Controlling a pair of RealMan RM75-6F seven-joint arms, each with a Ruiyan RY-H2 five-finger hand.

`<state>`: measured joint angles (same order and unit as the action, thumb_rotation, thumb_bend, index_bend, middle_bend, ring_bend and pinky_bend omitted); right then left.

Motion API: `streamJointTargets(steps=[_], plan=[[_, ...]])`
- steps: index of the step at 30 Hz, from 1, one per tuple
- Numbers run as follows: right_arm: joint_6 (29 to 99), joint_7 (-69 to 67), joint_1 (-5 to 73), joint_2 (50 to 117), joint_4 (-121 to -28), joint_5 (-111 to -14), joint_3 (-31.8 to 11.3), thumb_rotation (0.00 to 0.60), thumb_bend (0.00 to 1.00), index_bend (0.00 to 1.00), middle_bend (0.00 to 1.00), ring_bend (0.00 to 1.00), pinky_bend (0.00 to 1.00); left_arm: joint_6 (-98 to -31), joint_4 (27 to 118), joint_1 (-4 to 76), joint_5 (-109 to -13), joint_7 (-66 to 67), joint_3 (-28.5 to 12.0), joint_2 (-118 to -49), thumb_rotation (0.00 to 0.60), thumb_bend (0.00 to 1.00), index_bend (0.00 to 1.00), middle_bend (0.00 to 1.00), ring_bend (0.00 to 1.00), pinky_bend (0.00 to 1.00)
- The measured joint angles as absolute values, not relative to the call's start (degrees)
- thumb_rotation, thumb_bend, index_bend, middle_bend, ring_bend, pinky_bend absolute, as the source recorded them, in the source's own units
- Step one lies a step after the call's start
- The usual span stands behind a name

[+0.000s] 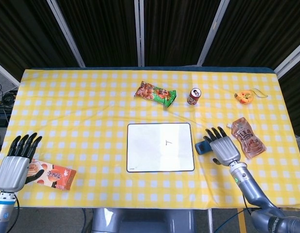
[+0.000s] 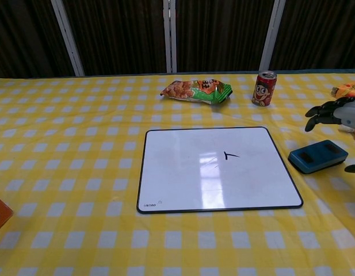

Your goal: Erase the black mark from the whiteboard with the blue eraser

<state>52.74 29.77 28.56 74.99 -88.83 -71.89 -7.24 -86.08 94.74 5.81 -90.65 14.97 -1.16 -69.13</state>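
The blue eraser [image 2: 317, 156] lies flat on the bench just off the right edge of the whiteboard [image 1: 160, 147], near the bench's right side. It is a small rounded-corner block with two darker recessed panels on top; it looks like a light, rigid plastic shell, probably with a felt face underneath, though that face is hidden. My judgement is that it will lift easily and slide readily on the cloth, so the safest hold is across its two long sides, thumb on one and fingers on the other, leaving the underside free to wipe.

The right hand [image 1: 222, 147] hovers over the eraser with its fingers spread wide, holding nothing; the chest view shows its dark fingertips [image 2: 316, 111] above and behind the block, not touching it. The left hand [image 1: 16, 163] hovers over the front-left corner of the bench, fingers extended and apart, empty, beside an orange snack packet [image 1: 55, 175].

The whiteboard is a thin, stiff, glossy panel with a dark rim, lying square at the bench's middle front. The black mark [image 2: 230, 154], a short angular stroke, sits right of the board's centre. The yellow-and-white checked cloth [image 2: 68, 144] looks soft and could bunch under a sideways push.
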Motion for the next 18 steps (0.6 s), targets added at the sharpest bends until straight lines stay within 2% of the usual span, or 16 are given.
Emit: streamJointTargets(steps=[18], plan=[[51.4,32.4,32.4,80.1,-84.0,-66.8,-6.1,0.6,0.1,0.3,0.1,0.0,0.01,-85.4,94.4,6.2,-89.7,14.4,-1.3,-69.2,0.6,0.03,0.0,0.0,0.0,0.0]])
